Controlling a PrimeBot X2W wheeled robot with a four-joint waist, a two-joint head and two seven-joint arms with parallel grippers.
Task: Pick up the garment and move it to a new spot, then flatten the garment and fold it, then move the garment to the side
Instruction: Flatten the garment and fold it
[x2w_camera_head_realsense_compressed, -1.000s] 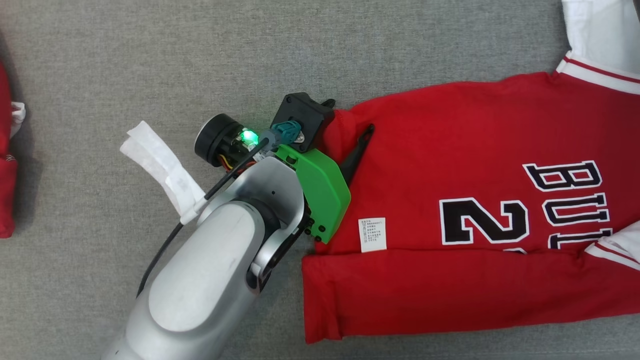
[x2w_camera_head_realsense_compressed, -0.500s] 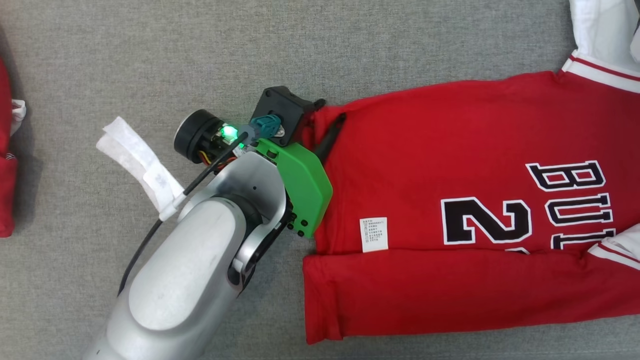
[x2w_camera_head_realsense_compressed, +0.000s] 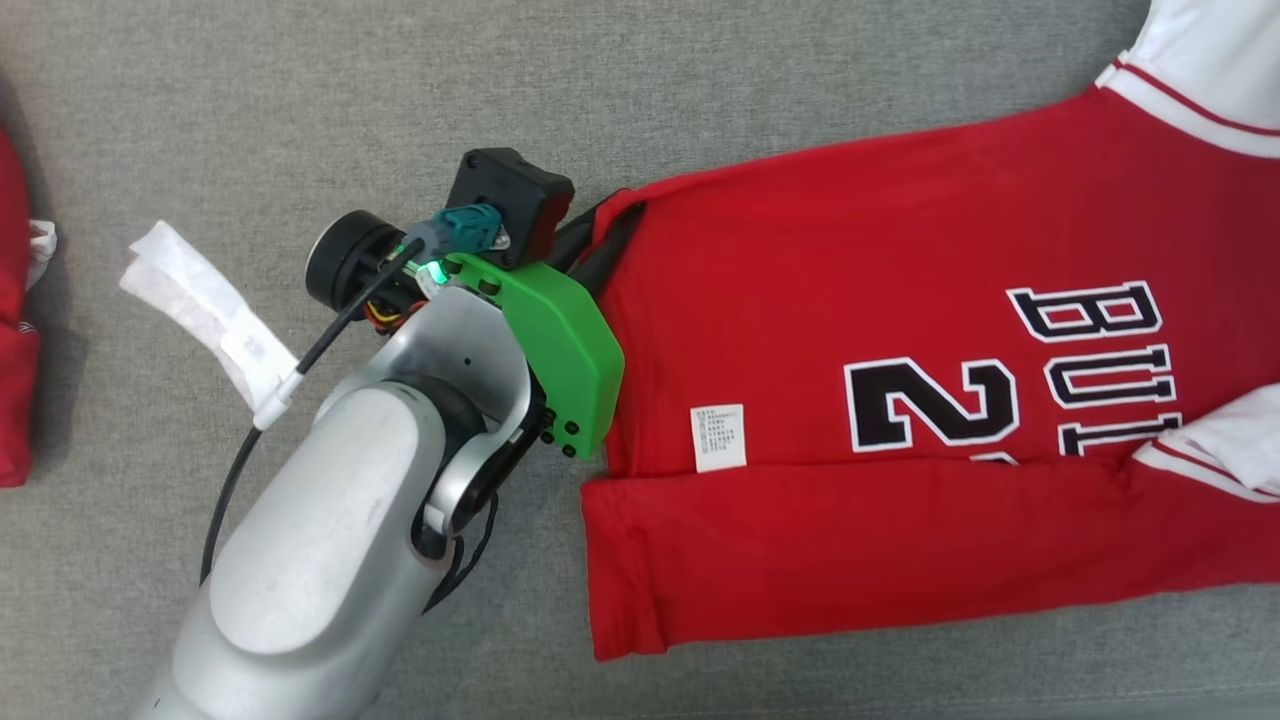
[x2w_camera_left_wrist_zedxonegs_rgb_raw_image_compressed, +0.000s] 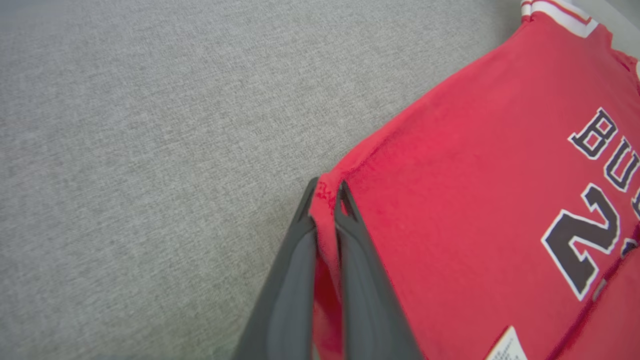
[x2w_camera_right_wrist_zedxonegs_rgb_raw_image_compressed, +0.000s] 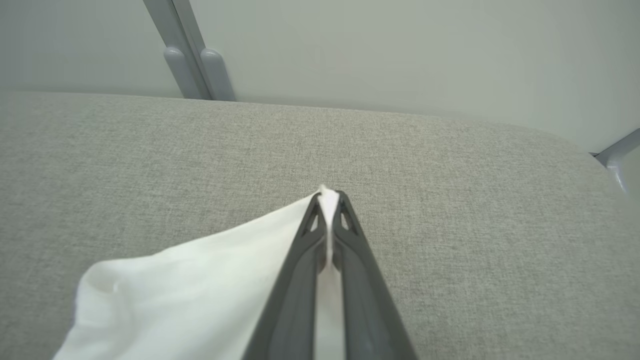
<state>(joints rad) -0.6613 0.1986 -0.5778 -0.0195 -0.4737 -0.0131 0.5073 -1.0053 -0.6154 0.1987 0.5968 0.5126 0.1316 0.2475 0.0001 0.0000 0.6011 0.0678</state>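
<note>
We see left pincer clamped on the garment's red corner, right pincer on its white sleeve.

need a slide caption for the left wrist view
The left hand pinches the corner of a red jersey lying flat on a grey cloth surface.

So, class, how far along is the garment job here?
Done: the jersey lies spread out, one long edge seemingly folded over. In hand: the left gripper pinches its red corner, the right gripper pinches white cloth. Left: finish folding, then move it aside.
</note>
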